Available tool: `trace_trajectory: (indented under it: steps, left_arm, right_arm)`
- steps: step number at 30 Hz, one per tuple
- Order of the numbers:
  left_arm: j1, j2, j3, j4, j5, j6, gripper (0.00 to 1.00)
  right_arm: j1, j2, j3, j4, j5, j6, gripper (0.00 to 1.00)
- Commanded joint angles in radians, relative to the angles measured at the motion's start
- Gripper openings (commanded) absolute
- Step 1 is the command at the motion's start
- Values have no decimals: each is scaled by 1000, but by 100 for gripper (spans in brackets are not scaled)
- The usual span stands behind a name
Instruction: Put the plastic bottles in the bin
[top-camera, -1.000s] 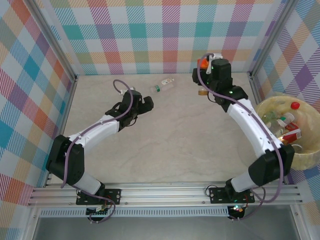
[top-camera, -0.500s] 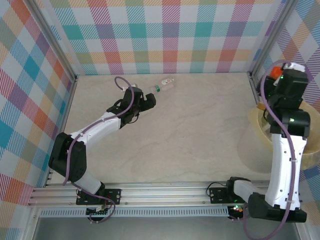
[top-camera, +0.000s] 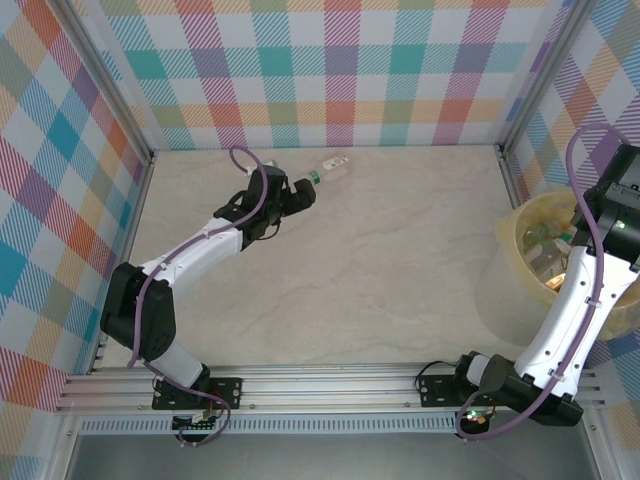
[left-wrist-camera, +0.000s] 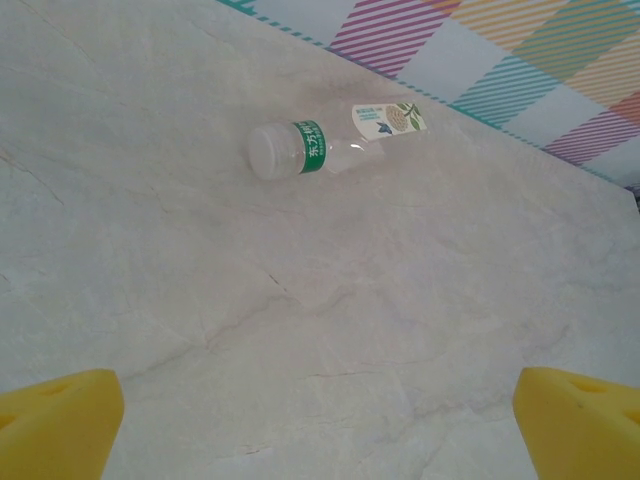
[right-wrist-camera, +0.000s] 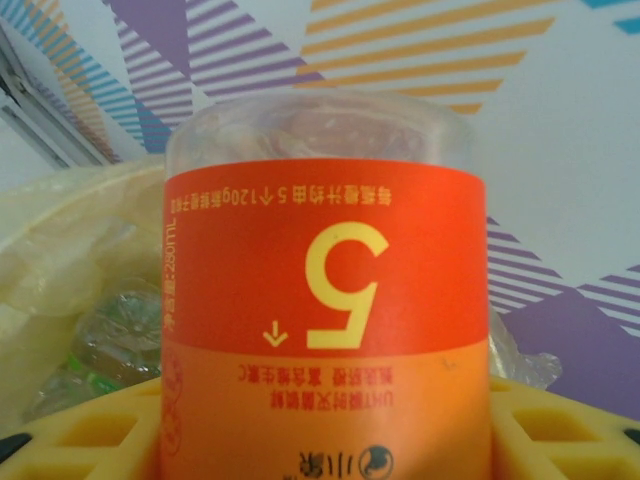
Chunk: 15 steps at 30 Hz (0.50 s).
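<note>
A pale, marble-patterned tabletop (top-camera: 400, 280) sits inside walls of pastel checked fabric.

In the overhead view, a small green-banded bottle (top-camera: 331, 167) of clear plastic with a pale label lies on its side near the back wall. The left tool (top-camera: 305, 190) has its jaws wide apart and holds nothing. It hovers just short of the bottle's cap end, and the left arm is far nearer to this bottle than the right arm. The bottle's long axis slants from near-left to far-right, pointing away from the tool. At the right edge stands the large, round, pale-yellow translucent bin (top-camera: 522, 222), with several bottles (top-camera: 545, 250) inside. The right arm bends over the bin, well apart from the lone bottle.

In the left wrist view, the green-banded bottle (left-wrist-camera: 325, 143) lies ahead of the left tool (left-wrist-camera: 320, 425), a little left of centre. Its cap points lower left and its base upper right. Only bare tabletop lies between them, with nothing in the way. The tool probably needs to travel forward and set its jaws across the slanted body.

In the right wrist view, the right tool (right-wrist-camera: 325, 440) grips an orange-labelled bottle (right-wrist-camera: 325, 300) of clear plastic between yellow pads (right-wrist-camera: 70, 435). The bin (right-wrist-camera: 60, 230) lies below and to the left, so a release looks close.
</note>
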Motion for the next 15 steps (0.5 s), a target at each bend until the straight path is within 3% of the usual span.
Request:
trace_trajectory:
  steps: [1, 6, 10, 15]
  left_arm:
    - [10, -13, 29, -23, 15, -28, 100]
    - [7, -20, 31, -29, 14, -35, 100]
    - [7, -15, 36, -32, 20, -40, 100]
    - [3, -3, 29, -15, 23, -53, 100]
  right_arm:
    - [-64, -3, -32, -28, 7, -5, 40]
    - [-164, -32, -215, 96, 27, 25, 49]
    - [-175, -36, -273, 146, 36, 50, 77]
    - [-174, -45, -223, 122, 4, 57, 89]
